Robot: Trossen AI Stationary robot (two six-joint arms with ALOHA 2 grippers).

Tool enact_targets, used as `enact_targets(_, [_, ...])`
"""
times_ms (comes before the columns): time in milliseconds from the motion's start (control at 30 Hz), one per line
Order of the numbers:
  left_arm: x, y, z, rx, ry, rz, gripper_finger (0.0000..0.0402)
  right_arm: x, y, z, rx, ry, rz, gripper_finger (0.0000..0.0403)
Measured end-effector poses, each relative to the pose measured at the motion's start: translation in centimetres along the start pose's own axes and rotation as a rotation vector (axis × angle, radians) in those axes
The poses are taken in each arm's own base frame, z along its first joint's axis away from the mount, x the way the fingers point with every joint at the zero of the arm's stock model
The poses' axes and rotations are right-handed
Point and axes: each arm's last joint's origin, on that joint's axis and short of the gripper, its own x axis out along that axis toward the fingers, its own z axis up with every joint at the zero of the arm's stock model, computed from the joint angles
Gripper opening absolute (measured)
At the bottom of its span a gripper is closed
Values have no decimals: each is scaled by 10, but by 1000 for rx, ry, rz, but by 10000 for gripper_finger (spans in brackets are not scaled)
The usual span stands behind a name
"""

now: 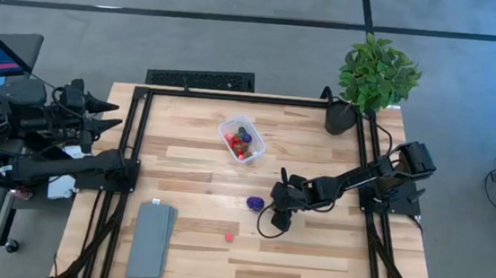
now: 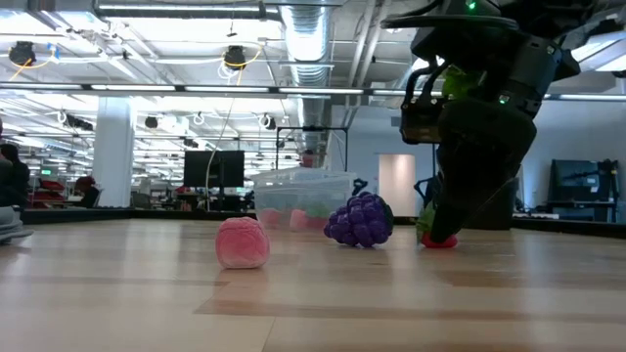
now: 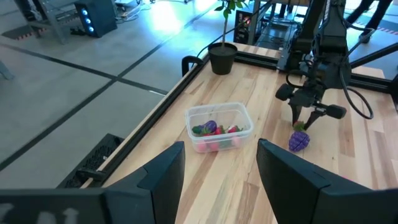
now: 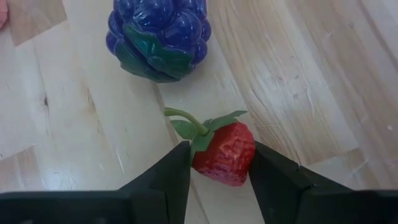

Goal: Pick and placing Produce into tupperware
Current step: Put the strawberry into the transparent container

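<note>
From above, your right gripper (image 1: 279, 216) hides its strawberry beside the grape cluster (image 1: 255, 202); the tupperware (image 1: 242, 138) sits well apart. Low down, a fuzzy pink piece (image 2: 242, 242) lies nearer. Left gripper (image 3: 221, 180) gapes empty. Right wrist: fingers (image 4: 163, 178) touching the dimpled strawberry (image 4: 222, 152)

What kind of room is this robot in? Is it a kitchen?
Probably not a kitchen: it looks like a big lab or workshop. The low view shows bare ceiling pipes and computer monitors behind the wooden table, and the food is only toys, like the strawberry.
</note>
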Motion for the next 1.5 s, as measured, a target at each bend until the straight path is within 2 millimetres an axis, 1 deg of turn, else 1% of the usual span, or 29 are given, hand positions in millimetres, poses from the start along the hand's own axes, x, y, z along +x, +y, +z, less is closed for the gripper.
enact_targets(200, [0, 0, 0, 0, 0, 0, 190, 0, 0, 0, 0, 0, 2, 188])
enact_targets(500, [0, 0, 0, 0, 0, 0, 190, 0, 0, 0, 0, 1, 1, 178])
enact_targets(767, [0, 0, 0, 1, 1, 0, 190, 0, 0, 0, 0, 2, 1, 187])
enact_targets(1167, [0, 0, 0, 1, 0, 0, 190, 0, 0, 0, 6, 2, 0, 179])
enact_targets(1500, [0, 0, 0, 1, 0, 0, 190, 0, 0, 0, 6, 1, 0, 184])
